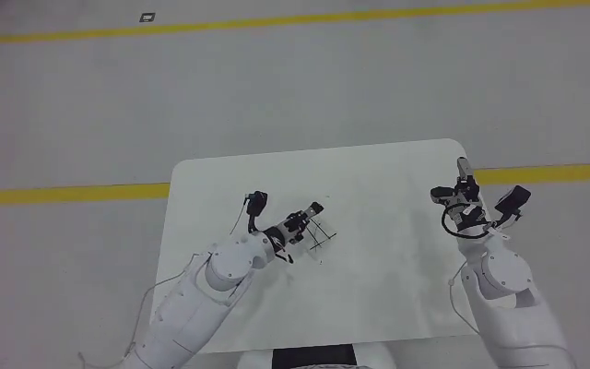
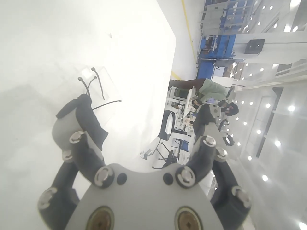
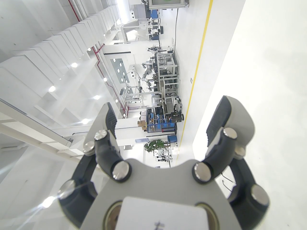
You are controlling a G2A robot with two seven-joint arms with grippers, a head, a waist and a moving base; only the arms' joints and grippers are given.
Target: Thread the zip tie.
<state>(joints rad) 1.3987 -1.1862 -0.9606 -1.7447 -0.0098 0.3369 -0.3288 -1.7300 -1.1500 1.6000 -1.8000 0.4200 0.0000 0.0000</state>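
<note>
**A:** We start close in. The zip ties [image 1: 320,238] lie in a loose black bunch on the table [image 1: 387,300], about at its middle.

**B:** And our left gripper [image 2: 144,106] is over them, jaws spread wide with nothing between. One finger [image 2: 84,113] overlaps the near end of the bunch in view. Whether it's touching a strand, we can't tell.

**A:** The wide spread makes sense to us: the strands cross one another, so there has to be room to single one out.

**B:** Their small heads point away from the gripper. They seem to rest on a clear sheet [image 2: 108,77], perhaps a wrapper.

**A:** So we'd say threading hasn't begun. No tie is held, and we can't make out any tail through a head.

**B:** Farther out on the right, our right gripper [image 3: 165,118] hangs near the table's far right corner, well apart from the ties. Its jaws are parted and empty too.

**A:** We read that as waiting clear of the work, ready to take a tie's other end.

**B:** The next move, we judge, is closing on one strand only. They're thin and lie flat, so we could drag the whole bunch.

**A:** Beyond the table there's floor and a yellow line [image 1: 277,20].
</note>
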